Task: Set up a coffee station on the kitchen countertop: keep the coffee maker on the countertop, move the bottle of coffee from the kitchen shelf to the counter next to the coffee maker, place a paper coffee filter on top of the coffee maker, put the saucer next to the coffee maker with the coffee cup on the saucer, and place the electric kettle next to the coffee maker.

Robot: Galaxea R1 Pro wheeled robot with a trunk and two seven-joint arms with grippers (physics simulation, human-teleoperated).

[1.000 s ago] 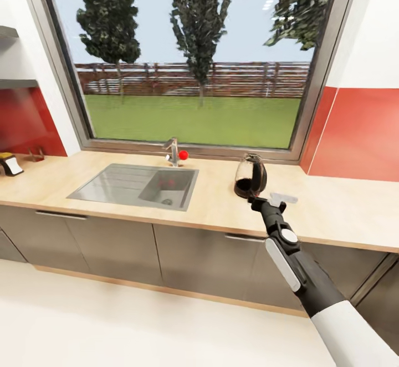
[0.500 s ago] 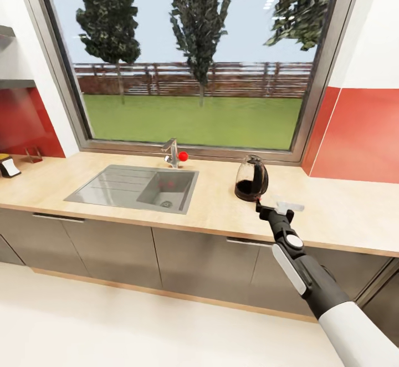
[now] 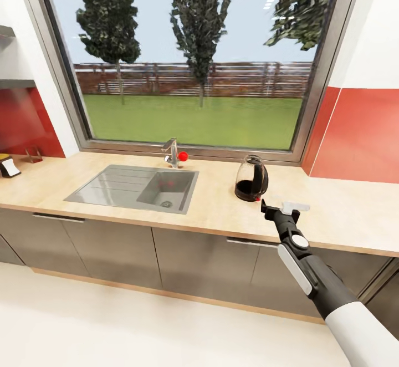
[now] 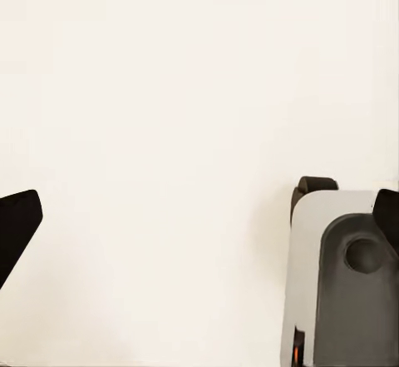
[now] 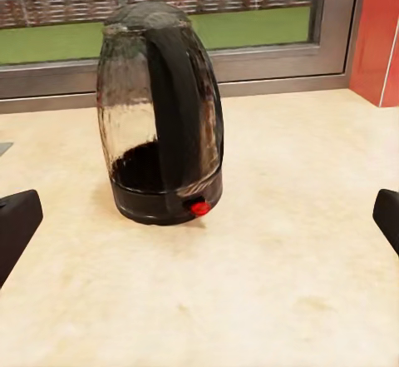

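Right gripper (image 3: pixel 275 207) withdrawn (kettle (image 3: pixel 251 178) ahead)

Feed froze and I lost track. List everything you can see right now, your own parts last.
kettle: one, clear glass with black base and handle, upright on the worktop right of the sink
worktop: one, light wood, over grey cabinets
sink: one, steel, set into the worktop
tap: one, steel with a red knob, behind the sink
window: one, grey frame, above the worktop
right gripper: one, black, fingers apart, short of the kettle
left gripper: one, black fingers apart, over pale floor
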